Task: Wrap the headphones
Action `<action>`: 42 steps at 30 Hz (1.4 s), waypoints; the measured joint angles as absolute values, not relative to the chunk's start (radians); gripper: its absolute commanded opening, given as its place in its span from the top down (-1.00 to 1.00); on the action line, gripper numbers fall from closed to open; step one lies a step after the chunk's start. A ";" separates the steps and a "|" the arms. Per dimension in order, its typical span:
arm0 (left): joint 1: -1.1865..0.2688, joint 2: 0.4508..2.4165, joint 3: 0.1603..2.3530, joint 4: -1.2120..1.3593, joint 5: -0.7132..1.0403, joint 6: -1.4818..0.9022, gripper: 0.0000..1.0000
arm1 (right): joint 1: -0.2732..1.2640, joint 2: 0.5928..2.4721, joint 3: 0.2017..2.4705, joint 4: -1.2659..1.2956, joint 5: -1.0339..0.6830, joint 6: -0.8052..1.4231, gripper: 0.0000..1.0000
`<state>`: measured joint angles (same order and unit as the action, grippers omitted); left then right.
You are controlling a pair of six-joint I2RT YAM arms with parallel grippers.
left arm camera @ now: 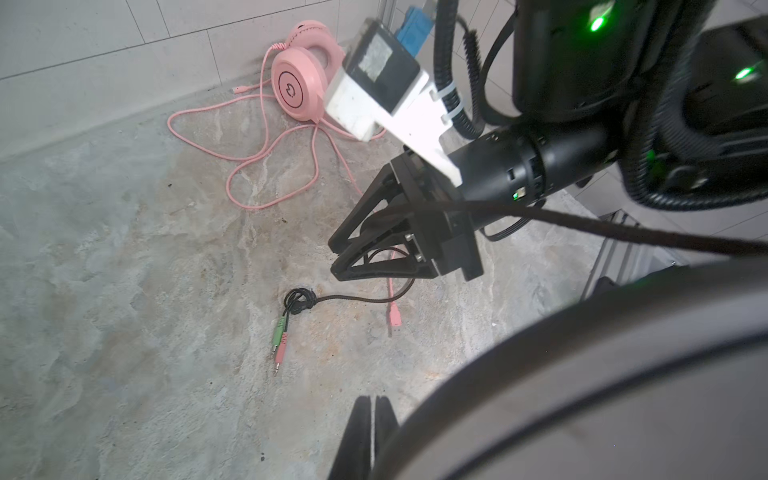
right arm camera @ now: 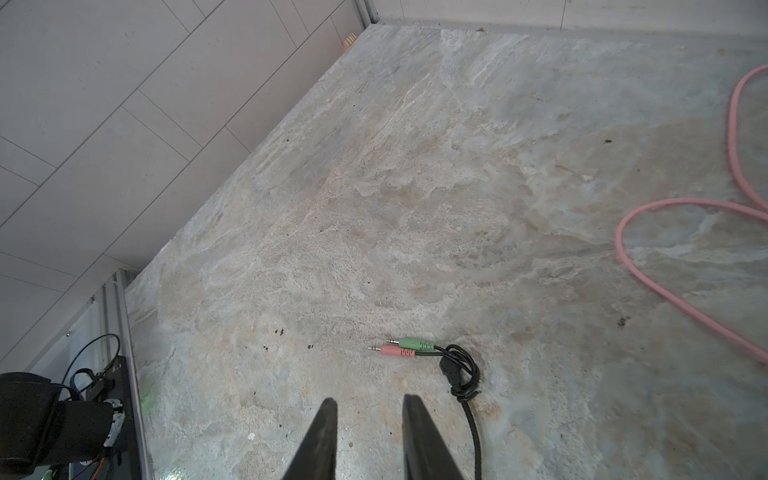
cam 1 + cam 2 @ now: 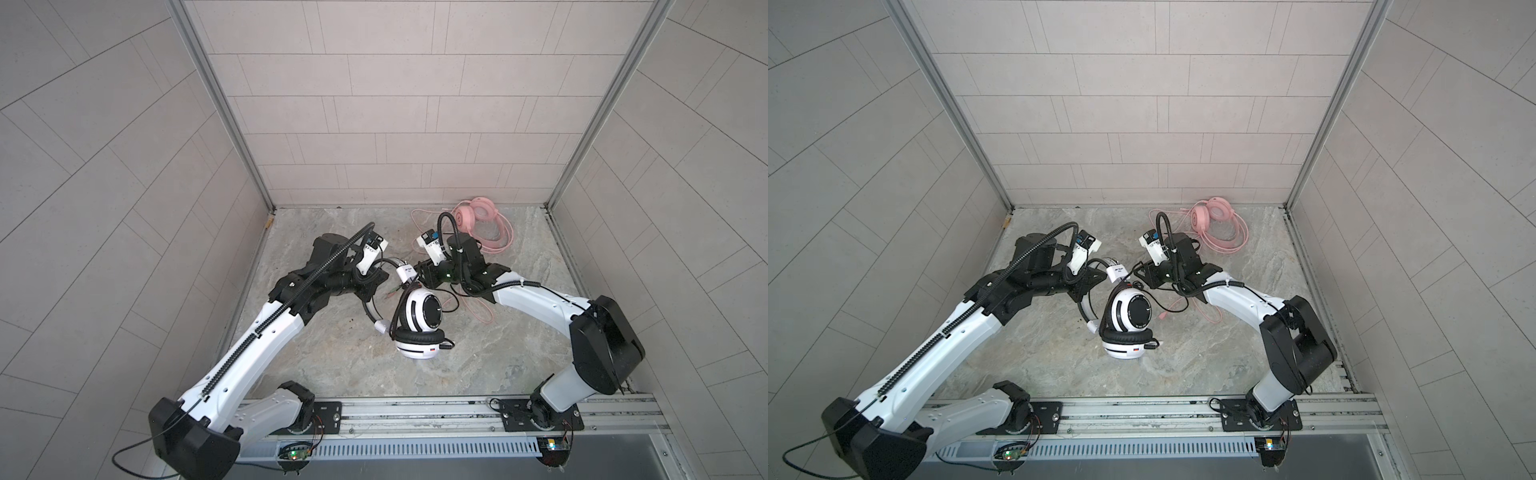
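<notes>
in both top views the white-and-black headset (image 3: 417, 320) is being held raised over the middle of the marble floor (image 3: 332, 357), its headband being gripped by the left gripper (image 3: 376, 276), whose jaws are being kept clamped on the band; the right gripper (image 3: 419, 272) is being carried just beside the band's top, and the pink headset (image 3: 1210, 214) is lying well apart near the back wall with its pink cable (image 3: 1233, 245) spread in loose loops. in the left wrist view the right gripper (image 1: 334, 255) is being seen from the side with its jaws parted a little and the black cable (image 1: 623, 230) running between them, while the cable's end (image 1: 299, 301) is lying knotted on the floor with green and pink plugs (image 1: 279, 345). in the right wrist view the right gripper (image 2: 368, 419) is being shown narrowly open, the plugs (image 2: 405, 349) lying just ahead and to one side. judged from this, a loop is being released, and the step is best being done by keeping the band held firmly, re-gripping the slack cable close to the headset, and winding it round the band without dragging the knotted end under tension
</notes>
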<state>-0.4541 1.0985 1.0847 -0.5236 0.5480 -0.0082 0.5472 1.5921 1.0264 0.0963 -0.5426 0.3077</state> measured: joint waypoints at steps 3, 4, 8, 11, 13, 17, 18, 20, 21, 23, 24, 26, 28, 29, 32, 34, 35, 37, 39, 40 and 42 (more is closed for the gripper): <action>-0.435 1.098 1.092 -0.513 0.598 -0.059 1.00 | 0.548 1.623 1.002 0.185 -0.572 0.343 0.41; -0.429 1.098 1.101 -0.512 0.612 -0.077 1.00 | 0.548 1.634 0.995 0.216 -0.582 0.354 0.41; -0.421 1.099 1.151 -0.513 0.649 -0.132 1.00 | 0.548 1.687 0.985 0.327 -0.609 0.394 0.40; -0.416 1.098 1.195 -0.514 0.674 -0.171 1.00 | 0.548 1.729 0.976 0.398 -0.623 0.415 0.41; -0.413 1.097 1.221 -0.516 0.691 -0.199 1.00 | 0.548 1.765 0.976 0.442 -0.632 0.429 0.41; -0.406 1.097 1.259 -0.526 0.710 -0.251 1.00 | 0.548 1.816 0.972 0.507 -0.651 0.457 0.51; -0.401 1.097 1.267 -0.529 0.713 -0.266 1.00 | 0.548 1.824 0.969 0.526 -0.654 0.464 0.56; -0.392 1.097 1.281 -0.530 0.719 -0.292 1.00 | 0.548 1.835 0.959 0.557 -0.663 0.477 0.66; -0.384 1.098 1.289 -0.529 0.722 -0.308 1.00 | 0.548 1.840 0.953 0.572 -0.669 0.484 0.70; -0.365 1.098 1.303 -0.528 0.726 -0.339 1.00 | 0.548 1.842 0.937 0.596 -0.676 0.495 0.78; -0.355 1.098 1.310 -0.526 0.727 -0.356 1.00 | 0.548 1.842 0.930 0.609 -0.680 0.500 0.82; -0.336 1.098 1.320 -0.516 0.728 -0.393 1.00 | 0.548 1.842 0.919 0.630 -0.689 0.512 0.84; -0.316 1.098 1.322 -0.496 0.725 -0.430 1.00 | 0.550 1.842 0.909 0.656 -0.696 0.525 0.84; -0.307 1.099 1.322 -0.489 0.720 -0.447 1.00 | 0.553 1.840 0.902 0.667 -0.697 0.530 0.85; -0.276 1.100 1.322 -0.482 0.689 -0.499 1.00 | 0.567 1.824 0.878 0.664 -0.691 0.533 0.85; -0.251 1.102 1.324 -0.480 0.658 -0.539 1.00 | 0.585 1.799 0.859 0.642 -0.677 0.532 0.84; -0.235 1.105 1.329 -0.476 0.636 -0.562 1.00 | 0.599 1.780 0.846 0.627 -0.666 0.532 0.84; -0.209 1.116 1.350 -0.479 0.579 -0.603 1.00 | 0.630 1.734 0.815 0.591 -0.640 0.524 0.84; -0.188 1.134 1.386 -0.495 0.508 -0.630 1.00 | 0.672 1.674 0.789 0.547 -0.607 0.511 0.83; -0.180 1.144 1.404 -0.508 0.475 -0.638 1.00 | 0.691 1.648 0.782 0.524 -0.591 0.503 0.83; -0.163 1.163 1.436 -0.536 0.389 -0.654 1.00 | 0.736 1.587 0.773 0.463 -0.553 0.478 0.83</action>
<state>-0.1635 1.1629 1.4361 -0.5362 0.3893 -0.6544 0.7364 1.5871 0.7731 0.4625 -0.5526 0.4778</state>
